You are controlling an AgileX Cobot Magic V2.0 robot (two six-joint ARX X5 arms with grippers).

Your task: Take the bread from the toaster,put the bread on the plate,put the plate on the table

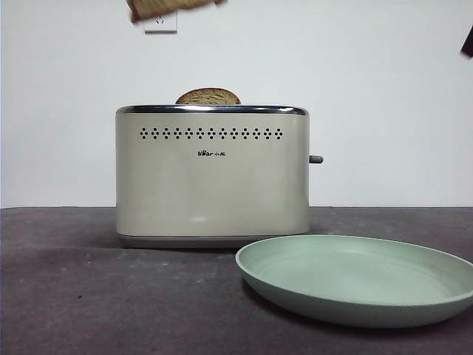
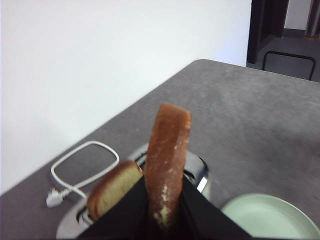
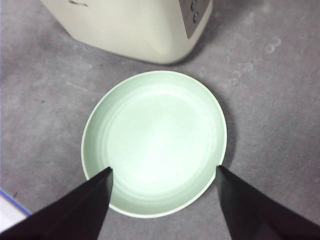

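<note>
My left gripper (image 2: 165, 210) is shut on the bread (image 2: 167, 160), a tan speckled slice with brown crust, and holds it high above the toaster (image 2: 192, 172). In the front view only the bread's lower edge (image 1: 174, 7) shows at the top. The cream toaster (image 1: 212, 177) stands on the table (image 1: 74, 296), with another slice's domed top (image 1: 208, 97) in its slot; that slice also shows in the left wrist view (image 2: 114, 187). The mint-green plate (image 1: 355, 281) lies empty in front of the toaster, to the right. My right gripper (image 3: 164, 172) is open above the plate (image 3: 155, 140).
A white cable with plug (image 2: 75, 175) lies on the table behind the toaster. A wall socket (image 1: 160, 24) is on the white wall. A dark tip of an arm (image 1: 467, 43) shows at the top right. The toaster's side knob (image 1: 316, 159) sticks out to the right.
</note>
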